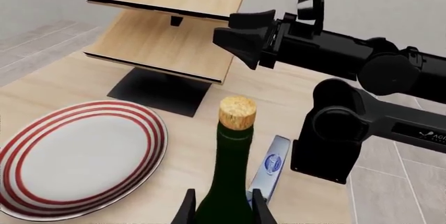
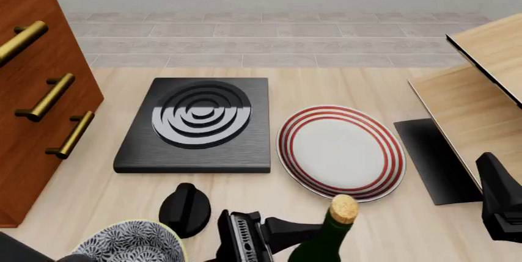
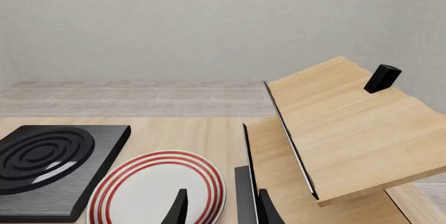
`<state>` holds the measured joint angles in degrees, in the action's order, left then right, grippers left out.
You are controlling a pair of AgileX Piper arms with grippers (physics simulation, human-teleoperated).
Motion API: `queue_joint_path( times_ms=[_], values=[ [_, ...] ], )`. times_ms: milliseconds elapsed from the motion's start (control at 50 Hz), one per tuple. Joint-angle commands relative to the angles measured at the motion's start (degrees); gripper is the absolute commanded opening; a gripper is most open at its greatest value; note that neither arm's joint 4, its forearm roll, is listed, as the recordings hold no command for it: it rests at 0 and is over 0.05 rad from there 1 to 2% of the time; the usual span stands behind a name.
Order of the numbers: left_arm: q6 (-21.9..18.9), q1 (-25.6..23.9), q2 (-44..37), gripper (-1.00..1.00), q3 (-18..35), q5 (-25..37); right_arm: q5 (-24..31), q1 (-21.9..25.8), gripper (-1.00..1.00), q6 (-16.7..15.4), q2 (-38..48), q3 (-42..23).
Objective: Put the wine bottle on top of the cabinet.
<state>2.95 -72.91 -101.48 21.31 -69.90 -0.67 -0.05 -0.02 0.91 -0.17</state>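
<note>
Left gripper (image 1: 220, 208) was what I had on the wine bottle (image 1: 226, 182): in the left wrist view its two dark fingers sat against either side of the green glass, clamped on the body below the neck, with the cork pointing away from the camera. From the front view the bottle (image 2: 330, 240) stood at the near edge of the table, just in front of the red-ringed plate (image 2: 341, 152), roughly upright with a slight lean, and the left arm came in low beside it. I could not tell from these pictures whether its base was touching the table or just clear of it.

My right gripper (image 3: 219, 208) held nothing; its fingertips stood apart over the plate and the foot of the pale shelf unit (image 3: 341, 130).

I judged the grasp as done and nearly everything else as left. The cabinet (image 2: 33, 109) stood at the far left, well apart from the bottle, with the black hob (image 2: 195, 124), the black knob (image 2: 186, 210) and a patterned bowl (image 2: 131, 243) in between. Its top ran out of frame, so lifting, carrying across and setting down all remained.
</note>
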Motion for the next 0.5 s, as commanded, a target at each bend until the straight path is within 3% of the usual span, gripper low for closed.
queue_joint_path(
  times_ms=[20,500],
  values=[
    [-1.1,-0.2,-0.4,-1.0,-1.1,0.0,0.0,0.0,1.0,0.0,0.0,0.0],
    [-3.8,0.0,3.0,-1.0,-2.7,0.1,0.7,-0.3,1.0,0.0,-0.4,-0.3]
  ],
)
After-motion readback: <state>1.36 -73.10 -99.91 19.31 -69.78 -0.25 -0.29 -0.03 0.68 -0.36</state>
